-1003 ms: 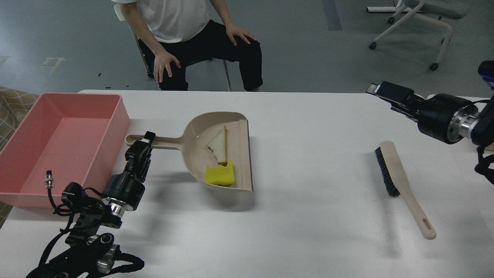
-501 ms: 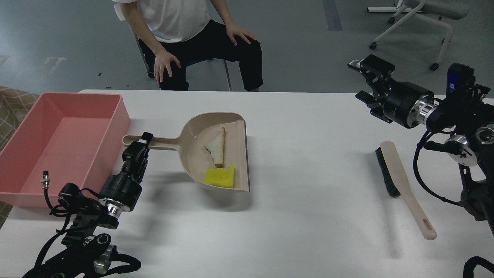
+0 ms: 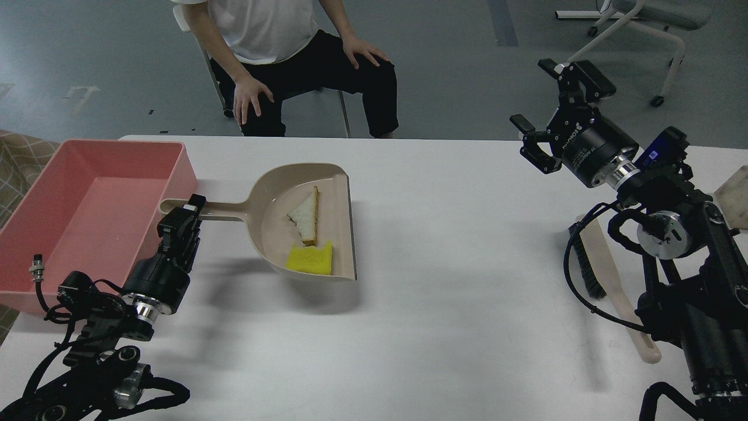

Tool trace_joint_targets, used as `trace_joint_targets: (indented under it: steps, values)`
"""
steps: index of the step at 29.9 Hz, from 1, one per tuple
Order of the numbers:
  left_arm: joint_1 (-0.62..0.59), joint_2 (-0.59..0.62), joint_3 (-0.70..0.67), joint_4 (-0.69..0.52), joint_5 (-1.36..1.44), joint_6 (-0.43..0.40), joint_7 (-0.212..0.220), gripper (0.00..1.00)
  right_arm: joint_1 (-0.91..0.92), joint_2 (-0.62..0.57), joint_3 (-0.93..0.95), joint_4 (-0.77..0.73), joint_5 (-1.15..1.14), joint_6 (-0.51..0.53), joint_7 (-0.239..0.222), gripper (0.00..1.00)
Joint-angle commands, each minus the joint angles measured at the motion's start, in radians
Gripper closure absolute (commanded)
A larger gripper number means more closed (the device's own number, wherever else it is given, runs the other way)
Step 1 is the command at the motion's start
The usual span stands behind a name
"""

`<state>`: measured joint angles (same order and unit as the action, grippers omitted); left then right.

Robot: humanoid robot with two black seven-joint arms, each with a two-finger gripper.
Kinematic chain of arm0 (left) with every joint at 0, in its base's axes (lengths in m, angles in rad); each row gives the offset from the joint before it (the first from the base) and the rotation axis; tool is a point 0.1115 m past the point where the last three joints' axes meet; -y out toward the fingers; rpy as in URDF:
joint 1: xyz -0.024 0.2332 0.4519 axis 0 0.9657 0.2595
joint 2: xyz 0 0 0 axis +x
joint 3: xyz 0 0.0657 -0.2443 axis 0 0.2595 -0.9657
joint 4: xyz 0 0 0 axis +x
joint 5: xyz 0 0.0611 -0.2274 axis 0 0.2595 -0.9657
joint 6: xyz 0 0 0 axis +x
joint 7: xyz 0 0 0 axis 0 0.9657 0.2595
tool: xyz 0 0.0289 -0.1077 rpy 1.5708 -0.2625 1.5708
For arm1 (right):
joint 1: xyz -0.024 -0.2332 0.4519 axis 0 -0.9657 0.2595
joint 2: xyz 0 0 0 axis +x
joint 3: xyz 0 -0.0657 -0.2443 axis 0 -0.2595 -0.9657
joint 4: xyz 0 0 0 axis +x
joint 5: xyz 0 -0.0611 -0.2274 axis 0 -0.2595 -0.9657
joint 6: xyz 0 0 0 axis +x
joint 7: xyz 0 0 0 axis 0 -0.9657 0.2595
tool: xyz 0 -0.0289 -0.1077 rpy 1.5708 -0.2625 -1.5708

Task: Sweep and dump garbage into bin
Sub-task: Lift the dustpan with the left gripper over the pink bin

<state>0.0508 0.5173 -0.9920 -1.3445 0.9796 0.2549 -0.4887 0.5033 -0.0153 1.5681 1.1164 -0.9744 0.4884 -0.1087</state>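
Note:
The beige dustpan point(image 3: 327, 193) is held above the white table, carrying the white bread slice point(image 3: 306, 215) and the yellow sponge chunk point(image 3: 311, 259). My left gripper point(image 3: 188, 208) is shut on the dustpan's long handle point(image 3: 216, 209), whose end reaches over the right rim of the salmon-pink bin point(image 3: 93, 204) at the left. The bin is empty. My right gripper point(image 3: 552, 93) is open and empty, raised high at the far right above the table's back edge.
A beige hand brush point(image 3: 590, 257) with black bristles lies on the table at the right, partly hidden behind my right arm. A person point(image 3: 292, 41) sits on a chair behind the table. A wheeled chair point(image 3: 631, 29) stands at the back right.
My left gripper carried the dustpan with both pieces leftward, toward the pink bin. My right arm swung inward and up; its gripper now stands open above the table's back edge.

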Motion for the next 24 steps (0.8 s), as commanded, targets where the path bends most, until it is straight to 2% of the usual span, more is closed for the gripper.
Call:
trace_joint_targets:
  steps: [1,4,9,15,19,24]
  values:
    - [-0.005,0.033,-0.014,-0.019,-0.044,-0.016,0.0,0.79,0.001,0.015,0.007,-0.04,0.0,0.0,0.083,0.0]
    - [-0.008,0.046,-0.033,-0.028,-0.123,-0.043,0.001,0.79,0.0,0.014,0.012,-0.053,0.0,0.0,0.087,0.0]
    - [-0.02,0.078,-0.039,-0.044,-0.14,-0.045,0.002,0.79,-0.008,0.012,0.012,-0.055,0.002,0.0,0.087,0.0]
    - [-0.014,0.17,-0.066,-0.104,-0.148,-0.055,0.001,0.79,-0.019,0.009,0.012,-0.055,0.002,0.0,0.089,0.0]
    - [0.036,0.239,-0.181,-0.114,-0.169,-0.169,0.0,0.79,-0.031,0.008,0.012,-0.055,0.002,0.0,0.089,0.0]
    - [0.121,0.257,-0.355,-0.114,-0.219,-0.29,0.004,0.79,-0.048,0.006,0.013,-0.053,0.002,0.0,0.089,0.0]
